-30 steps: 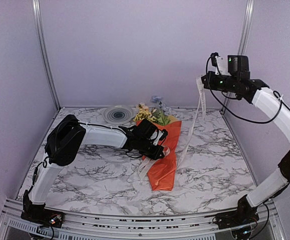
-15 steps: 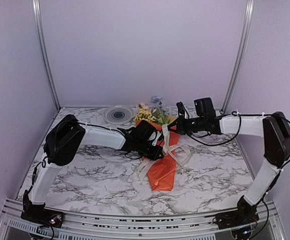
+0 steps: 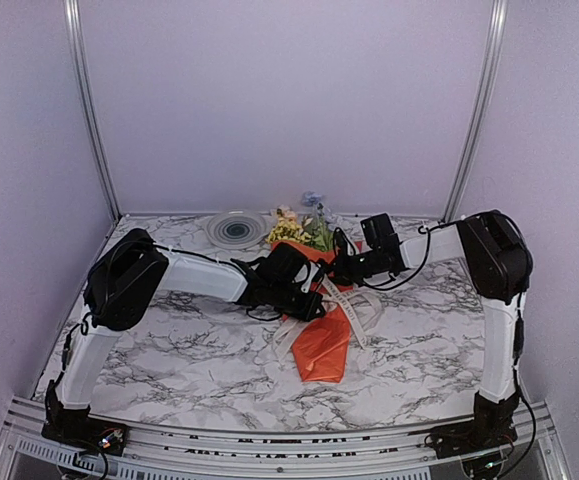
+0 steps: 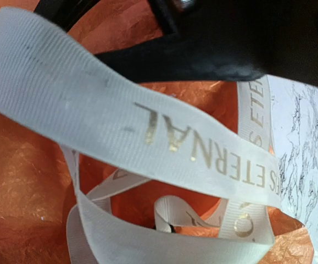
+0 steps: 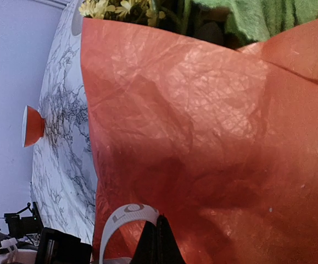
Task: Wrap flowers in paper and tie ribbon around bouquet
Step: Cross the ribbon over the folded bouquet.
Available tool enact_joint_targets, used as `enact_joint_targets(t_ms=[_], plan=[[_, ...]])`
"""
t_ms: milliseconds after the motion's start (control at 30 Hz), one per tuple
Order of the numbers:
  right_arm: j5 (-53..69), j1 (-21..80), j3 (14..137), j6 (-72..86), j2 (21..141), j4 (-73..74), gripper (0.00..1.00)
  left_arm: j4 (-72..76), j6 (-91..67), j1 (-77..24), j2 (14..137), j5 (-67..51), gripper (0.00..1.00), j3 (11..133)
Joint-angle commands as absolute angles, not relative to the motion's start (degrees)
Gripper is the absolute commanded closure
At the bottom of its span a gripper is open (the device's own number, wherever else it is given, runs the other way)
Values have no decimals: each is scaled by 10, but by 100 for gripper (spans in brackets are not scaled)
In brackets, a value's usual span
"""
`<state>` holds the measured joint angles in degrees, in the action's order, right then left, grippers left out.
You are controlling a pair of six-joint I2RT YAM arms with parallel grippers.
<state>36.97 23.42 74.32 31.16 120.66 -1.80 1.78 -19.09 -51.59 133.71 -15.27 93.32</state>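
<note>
The bouquet lies on the marble table, its orange paper forming a cone with the flowers sticking out of the far, wide end. The cream ribbon with gold lettering crosses the cone's middle in loose loops. My left gripper rests on the cone's left side; in its wrist view a broad ribbon band hides most of its jaws, and a small ribbon loop ends at the dark tip of the left gripper. My right gripper is shut just over the paper, pinching the ribbon.
A round dish stands at the back, left of the blossoms, and an orange bowl shows from the side in the right wrist view. Purple walls close in the marble table. The right arm's black body is just beside my left gripper.
The right arm has swung down from high at the right to the bouquet's middle, bringing the ribbon with it. The ribbon now lies looped over the cone. The left arm has barely moved.
</note>
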Motion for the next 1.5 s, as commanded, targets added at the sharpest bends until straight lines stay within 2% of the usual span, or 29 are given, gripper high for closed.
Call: enact_joint_targets(t_ms=[0, 433, 833, 933, 1167, 1300, 1467], plan=[[390, 226, 783, 288, 1222, -4, 100, 4, -190, -515, 1317, -158, 100, 911], [419, 212, 816, 264, 1288, 17, 99, -1, -137, -526, 1246, -152, 100, 877], [423, 215, 822, 223, 1300, 55, 99, -62, 92, -551, 1141, -243, 100, 892], [449, 220, 833, 193, 1302, 74, 98, -81, 132, -551, 1152, -215, 100, 944], [514, 231, 843, 110, 1293, 126, 97, -89, 211, -548, 1202, -70, 100, 1043], [515, 231, 839, 96, 1292, 138, 95, -84, 202, -531, 1254, -34, 100, 1091], [510, 231, 827, 110, 1281, 123, 93, -70, 159, -494, 1316, -47, 100, 1116]])
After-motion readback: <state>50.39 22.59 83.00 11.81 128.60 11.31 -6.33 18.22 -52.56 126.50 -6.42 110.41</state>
